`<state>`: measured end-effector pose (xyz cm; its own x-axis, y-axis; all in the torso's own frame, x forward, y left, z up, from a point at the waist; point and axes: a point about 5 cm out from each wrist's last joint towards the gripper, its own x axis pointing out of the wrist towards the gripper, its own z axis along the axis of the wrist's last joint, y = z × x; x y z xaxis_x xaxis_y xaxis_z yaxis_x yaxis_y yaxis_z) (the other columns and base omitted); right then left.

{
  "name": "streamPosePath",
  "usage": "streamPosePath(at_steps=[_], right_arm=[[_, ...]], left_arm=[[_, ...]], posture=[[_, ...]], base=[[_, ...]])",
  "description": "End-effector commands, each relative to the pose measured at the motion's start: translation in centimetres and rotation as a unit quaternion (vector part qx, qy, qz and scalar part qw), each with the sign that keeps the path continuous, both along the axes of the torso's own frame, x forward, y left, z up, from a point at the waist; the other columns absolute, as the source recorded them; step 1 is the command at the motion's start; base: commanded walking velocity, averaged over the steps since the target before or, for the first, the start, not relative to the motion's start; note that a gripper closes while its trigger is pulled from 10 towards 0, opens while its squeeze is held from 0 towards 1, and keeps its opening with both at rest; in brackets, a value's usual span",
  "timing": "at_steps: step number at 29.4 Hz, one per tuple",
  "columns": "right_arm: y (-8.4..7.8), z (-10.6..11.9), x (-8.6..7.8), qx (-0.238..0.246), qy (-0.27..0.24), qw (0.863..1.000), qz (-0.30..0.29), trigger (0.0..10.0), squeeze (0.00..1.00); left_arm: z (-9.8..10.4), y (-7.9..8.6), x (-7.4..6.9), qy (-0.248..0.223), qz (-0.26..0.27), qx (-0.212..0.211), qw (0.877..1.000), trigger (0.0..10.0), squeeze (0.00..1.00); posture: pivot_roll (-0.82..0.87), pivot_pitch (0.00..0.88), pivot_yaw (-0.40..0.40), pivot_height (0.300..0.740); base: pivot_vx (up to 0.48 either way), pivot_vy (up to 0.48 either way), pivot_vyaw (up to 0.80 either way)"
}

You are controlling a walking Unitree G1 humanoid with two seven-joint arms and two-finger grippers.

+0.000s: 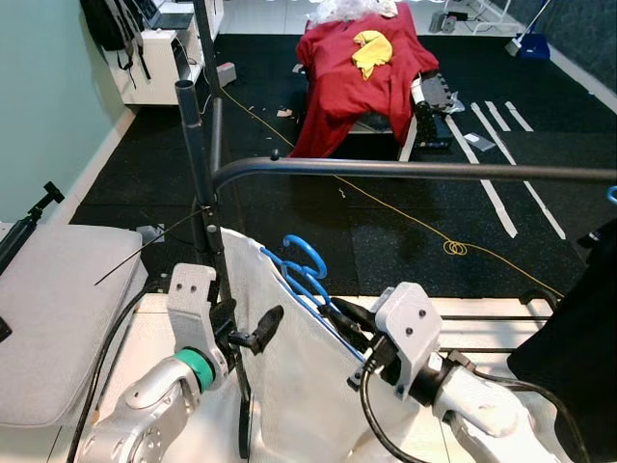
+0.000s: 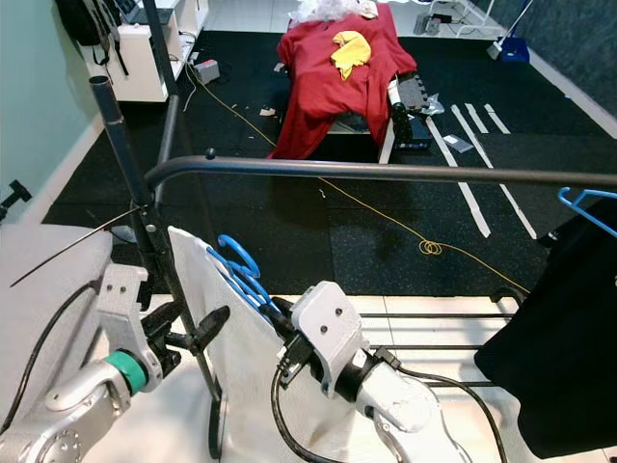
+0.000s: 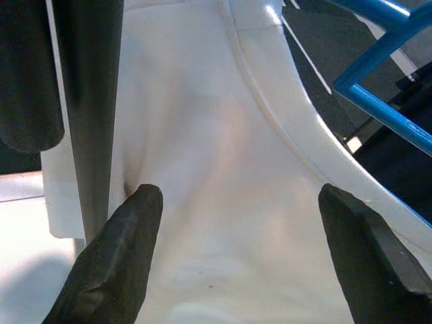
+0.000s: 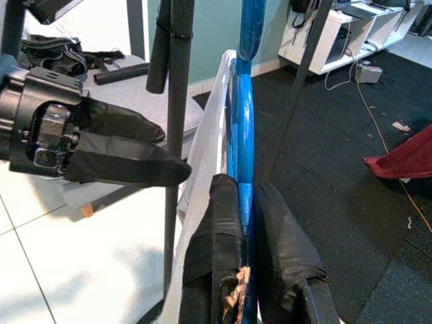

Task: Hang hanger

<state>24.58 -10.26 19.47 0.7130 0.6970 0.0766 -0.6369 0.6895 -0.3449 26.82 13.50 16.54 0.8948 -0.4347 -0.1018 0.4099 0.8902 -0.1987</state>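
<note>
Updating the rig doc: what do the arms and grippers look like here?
Silver arms with white boxy wrist housings. The left arm has a green ring at the wrist; the right arm carries black cables looping to its housing. Left gripper and right gripper each have two long black fingers.

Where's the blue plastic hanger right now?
The blue plastic hanger sits centre frame in the head views, pinched in the right gripper, carrying the white garment just below the black rail.

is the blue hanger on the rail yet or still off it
Off. The blue hanger sits below the rail, pinched in the right gripper, white garment on it.
</note>
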Motion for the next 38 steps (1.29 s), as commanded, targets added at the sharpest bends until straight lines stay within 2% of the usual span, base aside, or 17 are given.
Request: streamPosePath(at_steps=[1,7,17,25,26,32,38], right_arm=[[-0.1,0.4,-0.1,0.009,-0.013,1.000,0.000,10.0,0.00],[0.0,1.1,0.4,0.017,-0.026,1.000,-0.002,10.0,0.00],[0.5,2.0,0.5,0.031,-0.041,0.999,0.008,10.0,0.00],[0.7,1.5,0.5,0.025,-0.033,0.999,0.015,10.0,0.00],[0.8,1.3,0.5,0.025,-0.030,0.999,0.016,10.0,0.00],[0.9,1.2,0.6,0.025,-0.029,0.999,0.017,10.0,0.00],[1.3,1.4,0.6,0.029,-0.032,0.999,0.024,10.0,0.00]], left_arm=[[-0.2,0.0,-0.4,0.000,-0.003,0.006,1.000,10.0,0.00],[-0.8,-0.2,-0.8,-0.001,-0.019,0.041,0.999,10.0,0.00],[-0.9,-1.2,-0.1,-0.002,-0.013,0.035,0.999,10.0,0.00],[0.3,-1.9,0.3,-0.004,-0.028,-0.016,0.999,10.0,0.00],[0.9,-1.9,0.2,-0.004,-0.040,-0.044,0.998,10.0,0.00],[1.2,-2.2,0.2,-0.013,-0.047,-0.037,0.998,10.0,0.00],[0.9,-2.7,0.9,-0.026,-0.012,-0.005,1.000,10.0,0.00]], posture=[[-0.17,0.161,0.075,0.740],[-0.17,0.153,0.065,0.740],[-0.19,0.148,0.063,0.740],[-0.19,0.152,0.064,0.740],[-0.18,0.153,0.064,0.740],[-0.18,0.155,0.065,0.740],[-0.18,0.155,0.065,0.740]], base=[[0.000,0.000,0.00],[0.000,0.000,0.00],[0.000,0.000,0.00],[0.000,0.000,0.00],[0.000,0.000,0.00],[0.000,0.000,0.00],[0.000,0.000,0.00]])
